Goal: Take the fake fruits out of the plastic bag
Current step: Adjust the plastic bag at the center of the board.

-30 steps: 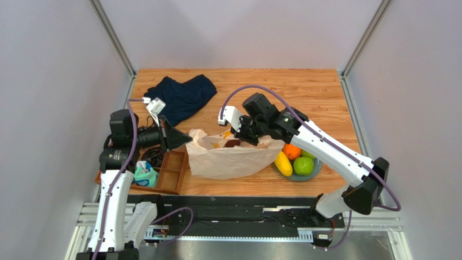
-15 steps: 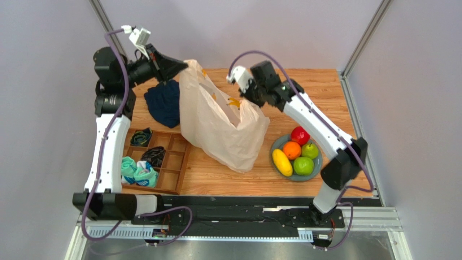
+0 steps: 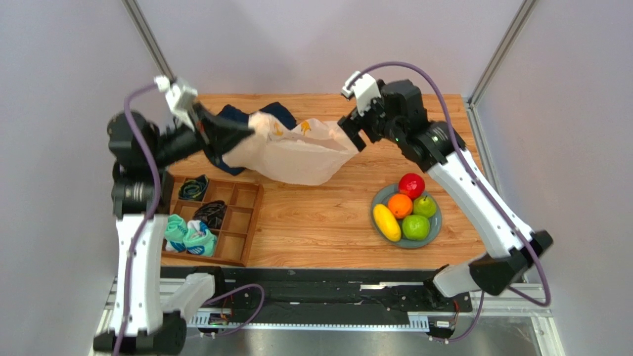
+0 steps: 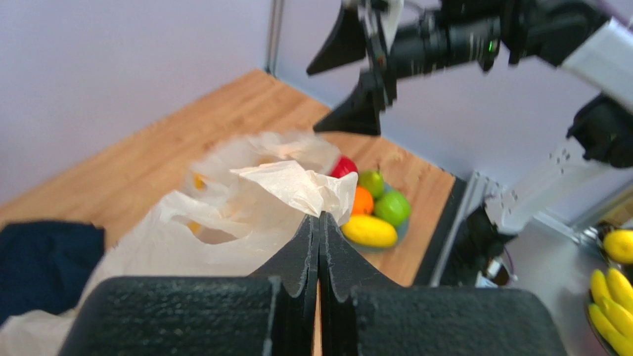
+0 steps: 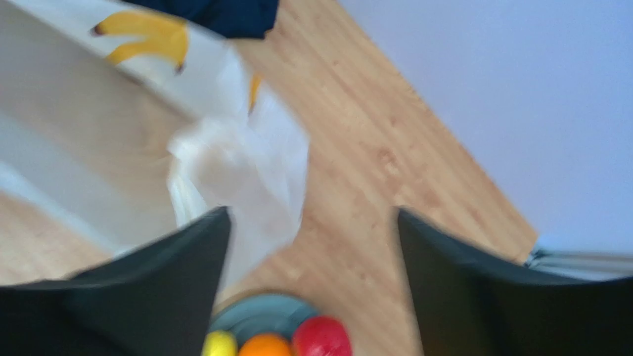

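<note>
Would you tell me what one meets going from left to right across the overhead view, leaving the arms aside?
rolled teal socks → plastic bag → grey plate holding the fake fruits

Fruits (image 3: pixel 401 207) on plate (image 3: pixel 431 234); bag (image 3: pixel 286 154) behind-left; cloth (image 3: pixel 278 111) behind bag; tray (image 3: pixel 236 222) front-left.

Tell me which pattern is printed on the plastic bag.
Yellow banana bunches on the cream-white plastic bag; the right wrist view shows them best.
</note>
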Robot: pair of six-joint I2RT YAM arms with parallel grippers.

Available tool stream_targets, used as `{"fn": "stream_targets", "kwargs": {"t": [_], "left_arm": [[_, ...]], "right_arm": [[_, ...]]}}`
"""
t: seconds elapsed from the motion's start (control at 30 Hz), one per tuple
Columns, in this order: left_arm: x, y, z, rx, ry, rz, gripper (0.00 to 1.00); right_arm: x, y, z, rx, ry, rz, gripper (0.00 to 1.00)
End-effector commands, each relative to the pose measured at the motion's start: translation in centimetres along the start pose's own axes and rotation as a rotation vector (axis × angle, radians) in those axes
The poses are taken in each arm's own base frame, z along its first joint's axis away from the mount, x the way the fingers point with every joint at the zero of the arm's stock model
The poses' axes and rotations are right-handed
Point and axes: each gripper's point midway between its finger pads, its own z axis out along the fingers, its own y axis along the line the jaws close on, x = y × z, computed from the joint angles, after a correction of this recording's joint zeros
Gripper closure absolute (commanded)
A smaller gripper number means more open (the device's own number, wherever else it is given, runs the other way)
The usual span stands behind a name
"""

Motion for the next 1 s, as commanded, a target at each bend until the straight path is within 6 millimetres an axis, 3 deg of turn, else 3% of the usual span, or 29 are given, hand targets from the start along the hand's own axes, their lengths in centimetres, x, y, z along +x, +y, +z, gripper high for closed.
{"fn": "stream_targets", "kwargs": {"t": [0.0, 0.07, 0.1, 0.2, 0.3, 0.4, 0.47, 0.5, 0.6, 0.7, 0.73, 0.8, 0.83, 0.97], "left_arm": [[10.7, -3.0, -3.4, 0.011, 0.155, -0.156, 1.00], [12.9, -3.8, -4.3, -0.002, 0.165, -0.190, 1.00], [15.0, -3.3, -4.4, -0.014, 0.192, -0.252, 1.00], [16.9, -2.6, -4.7, -0.039, 0.218, -0.269, 1.00], [18.0, -2.2, -4.6, -0.046, 0.241, -0.301, 1.00], [19.0, -2.0, -4.7, -0.055, 0.254, -0.333, 1.00], [19.5, -1.9, -4.8, -0.060, 0.258, -0.343, 1.00], [19.6, -2.0, -4.8, -0.061, 0.260, -0.343, 1.00], [19.9, -1.8, -5.0, -0.087, 0.265, -0.358, 1.00], [20.3, -1.1, -6.0, -0.219, 0.293, -0.402, 1.00], [20.6, 0.6, -6.9, -0.346, 0.293, -0.423, 1.00], [21.8, 1.2, -8.4, -0.473, 0.313, -0.517, 1.00], [22.3, 1.7, -9.0, -0.521, 0.315, -0.544, 1.00], [26.0, 2.0, -9.6, -0.552, 0.370, -0.667, 1.00]], "right_arm": [[3.3, 2.2, -1.7, -0.011, 0.046, 0.331, 0.00], [3.4, 4.2, -1.7, -0.130, 0.068, 0.402, 0.00], [2.6, 5.6, -1.7, -0.212, 0.047, 0.412, 0.00], [0.8, 7.2, -1.7, -0.326, -0.001, 0.420, 0.00], [-0.3, 7.8, -0.9, -0.353, -0.023, 0.339, 0.00], [-2.7, 8.4, -0.3, -0.394, -0.081, 0.250, 0.00], [-3.0, 9.9, 0.5, -0.438, -0.069, 0.202, 0.00], [-4.4, 10.1, 0.0, -0.459, -0.106, 0.159, 0.00], [-4.4, 12.5, -1.1, -0.543, -0.120, 0.059, 0.00], [-4.5, 15.0, -2.9, -0.604, -0.162, -0.047, 0.06], [-3.6, 17.3, -3.1, -0.651, -0.148, -0.085, 0.06], [-2.3, 19.7, -3.6, -0.686, -0.122, -0.145, 0.06], [-0.2, 20.7, -2.9, -0.693, -0.059, -0.158, 0.07], [6.6, 21.4, 0.4, -0.623, 0.144, -0.153, 0.18]]}}
